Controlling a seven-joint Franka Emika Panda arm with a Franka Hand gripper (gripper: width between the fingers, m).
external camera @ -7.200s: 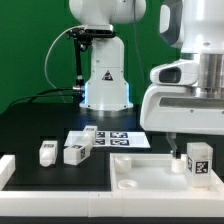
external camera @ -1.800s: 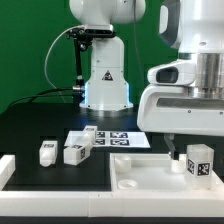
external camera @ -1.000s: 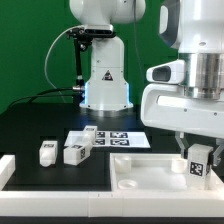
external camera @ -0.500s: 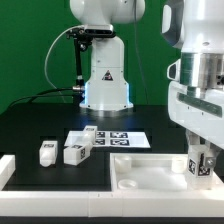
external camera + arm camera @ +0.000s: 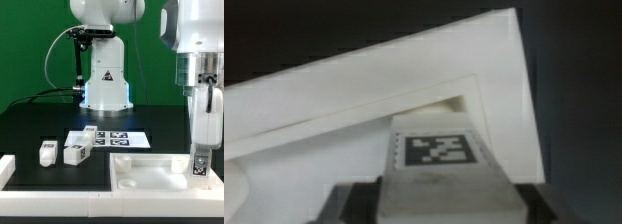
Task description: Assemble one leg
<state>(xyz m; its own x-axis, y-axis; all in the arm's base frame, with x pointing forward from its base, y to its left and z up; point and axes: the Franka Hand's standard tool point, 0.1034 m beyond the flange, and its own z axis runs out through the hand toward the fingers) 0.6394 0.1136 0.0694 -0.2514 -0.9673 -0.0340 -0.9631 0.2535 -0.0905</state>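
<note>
While pinched between gripper (image 5: 201, 160) fingers, leg (image 5: 200, 165) stands upright at right corner of white tray part (image 5: 150, 172), exterior view's right. Judged light, rigid plastic; smooth faces likely slippery. Hold on opposite flat sides, as in wrist view (image 5: 441, 150). Contact with tray not discernible. Spare legs (image 5: 66, 151) lie on desk (image 5: 40, 125), left.

Marker board (image 5: 112, 138) (flat) behind white tray (image 5: 140, 168) on black table (image 5: 40, 125).
</note>
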